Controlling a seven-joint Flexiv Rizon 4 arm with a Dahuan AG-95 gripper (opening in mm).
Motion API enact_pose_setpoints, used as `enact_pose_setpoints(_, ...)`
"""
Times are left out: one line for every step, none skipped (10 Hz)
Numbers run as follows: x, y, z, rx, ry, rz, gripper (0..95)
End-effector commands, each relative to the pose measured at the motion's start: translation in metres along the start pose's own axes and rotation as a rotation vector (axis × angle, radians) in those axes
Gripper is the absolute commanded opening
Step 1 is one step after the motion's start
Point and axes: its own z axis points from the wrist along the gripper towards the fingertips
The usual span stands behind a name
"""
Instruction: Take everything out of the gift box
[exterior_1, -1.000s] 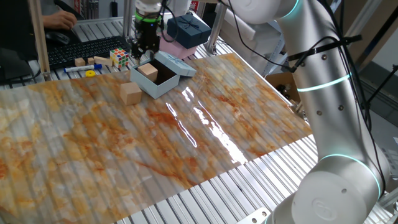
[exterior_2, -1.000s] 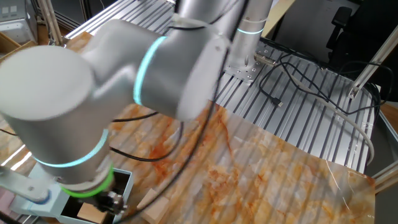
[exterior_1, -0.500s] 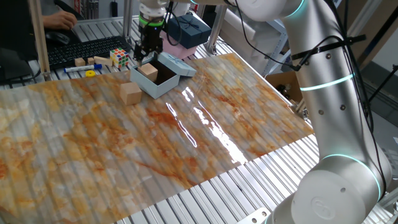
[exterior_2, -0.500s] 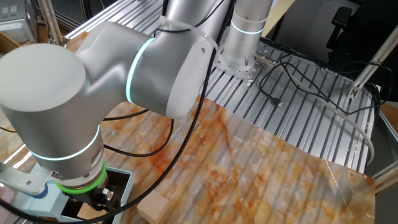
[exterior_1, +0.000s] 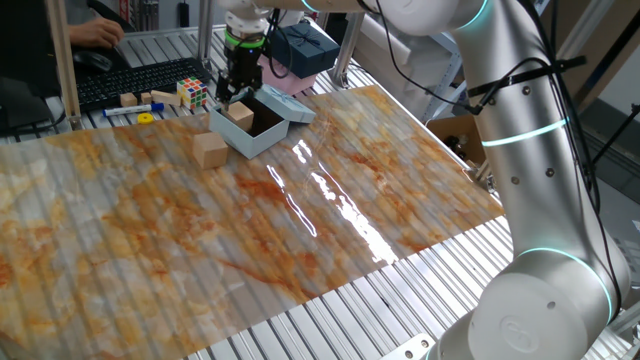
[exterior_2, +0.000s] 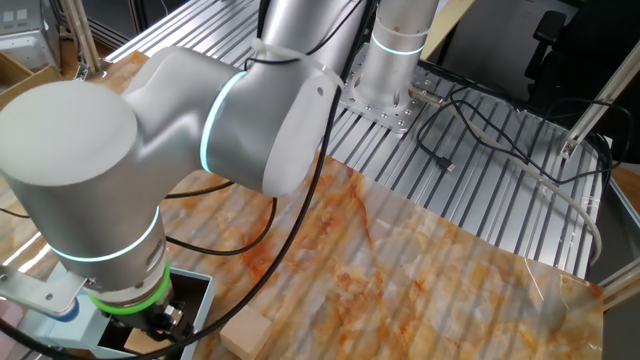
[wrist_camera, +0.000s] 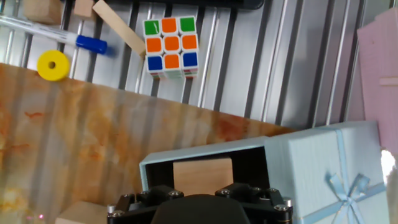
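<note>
The pale blue-grey gift box (exterior_1: 262, 136) stands open at the far side of the mat, its lid (exterior_1: 284, 102) folded back. One tan wooden block (exterior_1: 238, 115) sits in its dark inside; the hand view shows it too (wrist_camera: 202, 175), right ahead of the hand. A second wooden block (exterior_1: 210, 150) lies on the mat beside the box, and also shows in the hand view (wrist_camera: 81, 212). My gripper (exterior_1: 238, 92) hangs just above the block in the box, fingers apart and holding nothing. The hand view shows the fingers at its bottom edge.
A Rubik's cube (wrist_camera: 170, 46), a yellow ring (wrist_camera: 53, 65), a blue-capped pen (wrist_camera: 91, 44) and small wooden pieces (exterior_1: 128, 99) lie on the slatted table behind the mat. A pink box (wrist_camera: 380, 68) and a dark navy box (exterior_1: 303, 50) stand behind the gift box.
My gripper has shifted a little to the right and lowered towards the block in the open box. The blocks and the box have not moved.
</note>
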Motion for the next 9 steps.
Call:
enact_pose_setpoints(0.0,-0.001,0.004,0.0,-0.007,0.001,76.0)
enact_pose_setpoints(0.0,-0.001,0.007,0.0,-0.006,0.003,76.0)
enact_pose_setpoints(0.0,-0.001,0.01,0.0,-0.008,0.004,76.0)
enact_pose_setpoints(0.0,0.0,0.013,0.0,-0.007,0.005,76.0)
enact_pose_setpoints(0.0,0.0,0.017,-0.002,-0.007,0.004,76.0)
enact_pose_setpoints(0.0,0.0,0.019,-0.002,-0.008,0.003,76.0)
enact_pose_setpoints(0.0,0.0,0.024,-0.003,-0.009,0.004,76.0)
enact_pose_setpoints(0.0,-0.001,0.027,-0.003,-0.011,0.004,76.0)
enact_pose_setpoints(0.0,-0.001,0.028,-0.004,-0.011,0.003,76.0)
